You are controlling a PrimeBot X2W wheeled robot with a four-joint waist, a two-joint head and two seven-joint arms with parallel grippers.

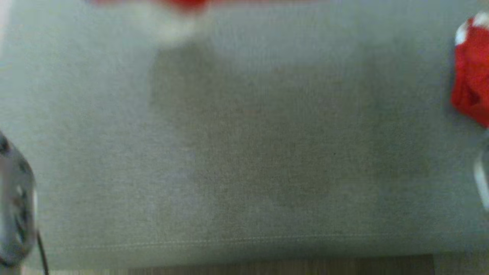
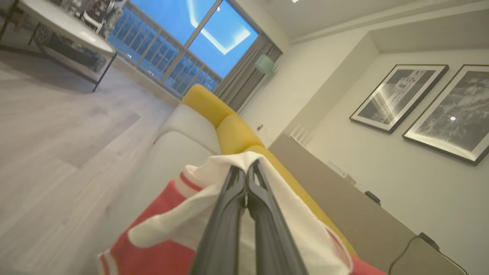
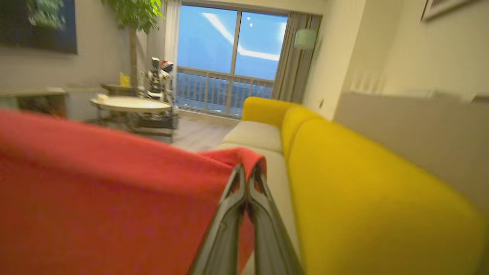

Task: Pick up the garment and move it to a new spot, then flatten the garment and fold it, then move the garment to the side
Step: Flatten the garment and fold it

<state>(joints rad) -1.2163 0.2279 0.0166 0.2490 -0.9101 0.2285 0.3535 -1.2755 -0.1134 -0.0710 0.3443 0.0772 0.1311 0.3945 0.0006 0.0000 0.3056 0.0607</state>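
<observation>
Garment (image 2: 160,233) — in left gripper (image 2: 246,168), right gripper (image 3: 247,172)

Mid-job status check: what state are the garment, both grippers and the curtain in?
garment: held by both grippers, not yet laid flat.
left gripper: shut on its white part.
right gripper: shut on its red edge.
curtain: drawn aside.

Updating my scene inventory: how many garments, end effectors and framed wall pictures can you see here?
Red-and-white fabric garment: 1
Dark-fingered left end effector, right end effector: 2
Black-framed wall pictures: 2
Total: 5
</observation>
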